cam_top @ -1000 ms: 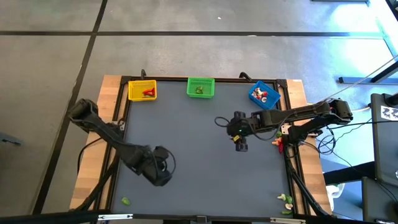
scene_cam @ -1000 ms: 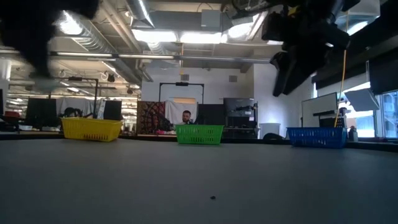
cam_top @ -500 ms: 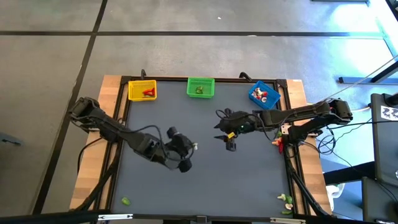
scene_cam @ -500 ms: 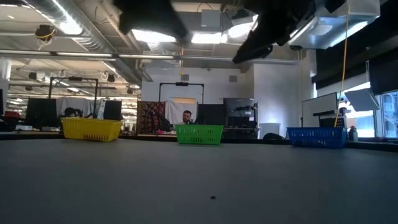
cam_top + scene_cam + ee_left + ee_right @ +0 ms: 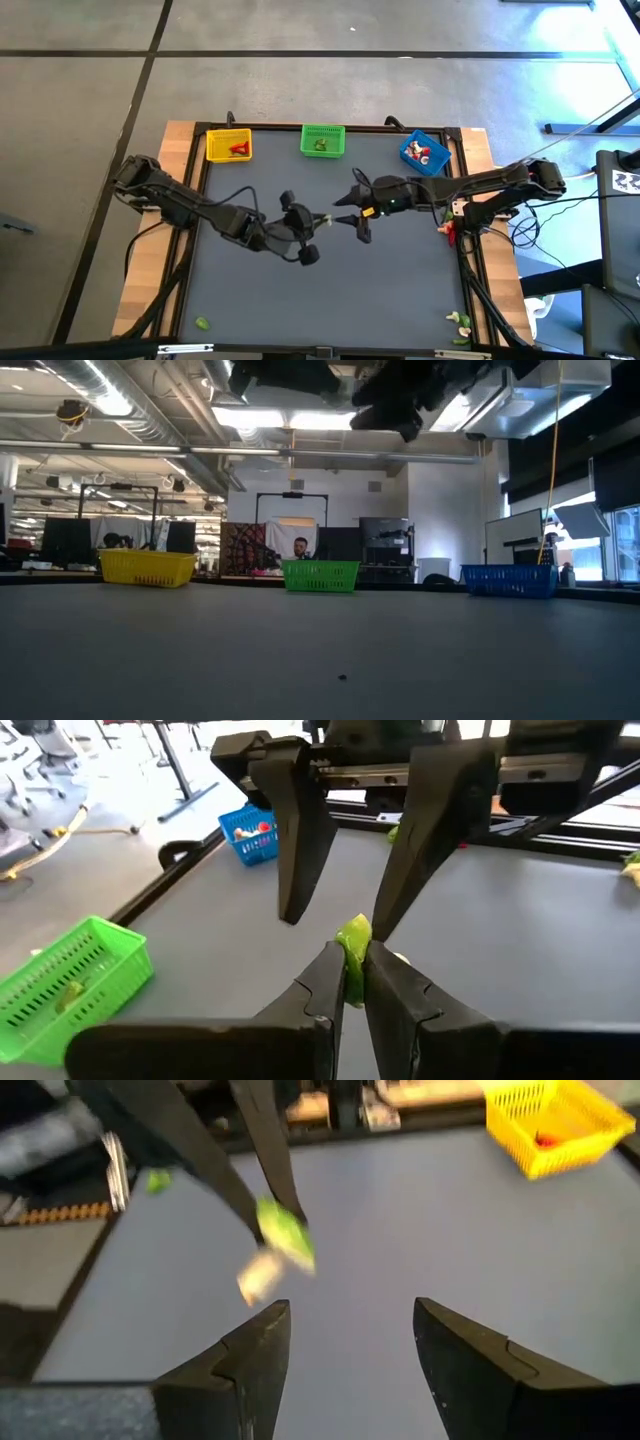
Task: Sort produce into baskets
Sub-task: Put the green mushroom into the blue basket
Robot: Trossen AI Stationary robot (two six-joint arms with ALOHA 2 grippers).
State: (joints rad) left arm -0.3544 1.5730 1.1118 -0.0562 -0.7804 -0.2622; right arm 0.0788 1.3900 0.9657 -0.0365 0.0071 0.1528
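Your left gripper (image 5: 352,982) sits above the middle of the table (image 5: 330,290), fingers clamped on a small green piece (image 5: 353,942) with a pale cream end. The piece stands pinched between the two fingertips, its green top poking out beyond them.

Your right gripper (image 5: 350,1340) faces the left one from just beside it, tips nearly meeting over the table centre in the high view. Its fingers (image 5: 245,1355) stand apart and hold nothing; the green piece (image 5: 284,1232) lies ahead of the gap, not between them.

Along the far edge you have the yellow basket (image 5: 229,146) with a red piece, the green basket (image 5: 323,141) with a green piece, and the blue basket (image 5: 425,153) with red and pale pieces. Loose pieces lie at the near left corner (image 5: 203,323) and near right corner (image 5: 459,321).
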